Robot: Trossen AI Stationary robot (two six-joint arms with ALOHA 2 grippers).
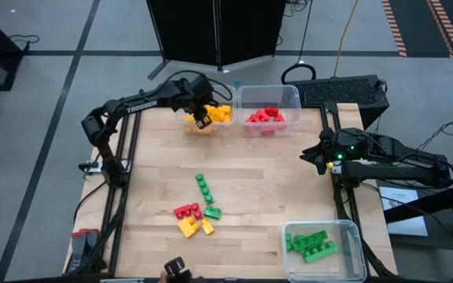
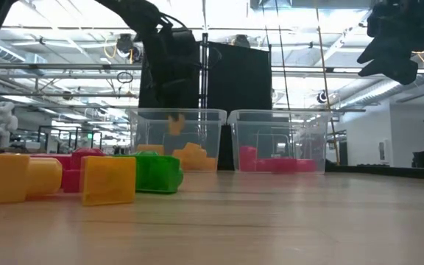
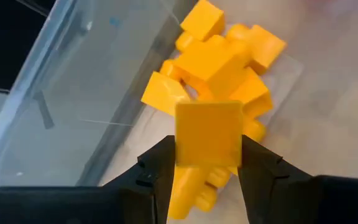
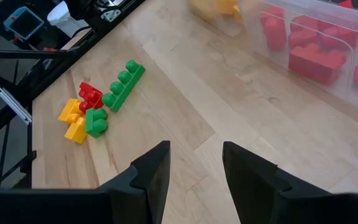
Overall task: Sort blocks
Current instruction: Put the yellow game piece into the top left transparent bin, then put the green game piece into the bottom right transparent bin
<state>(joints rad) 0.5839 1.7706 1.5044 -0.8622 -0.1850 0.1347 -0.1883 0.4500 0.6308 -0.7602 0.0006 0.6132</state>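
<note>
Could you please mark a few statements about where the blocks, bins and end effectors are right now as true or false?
1. The left end effector is over the bin of yellow blocks. True.
2. The red blocks lie in the bin at the table's near right corner. False: that bin holds green blocks.
3. The right end effector grips a red block. False: it is open and empty.
4. Unsorted blocks lie mid-table. True.

Overhead down on table (image 1: 250,189), low level view, two wrist close-ups
</note>
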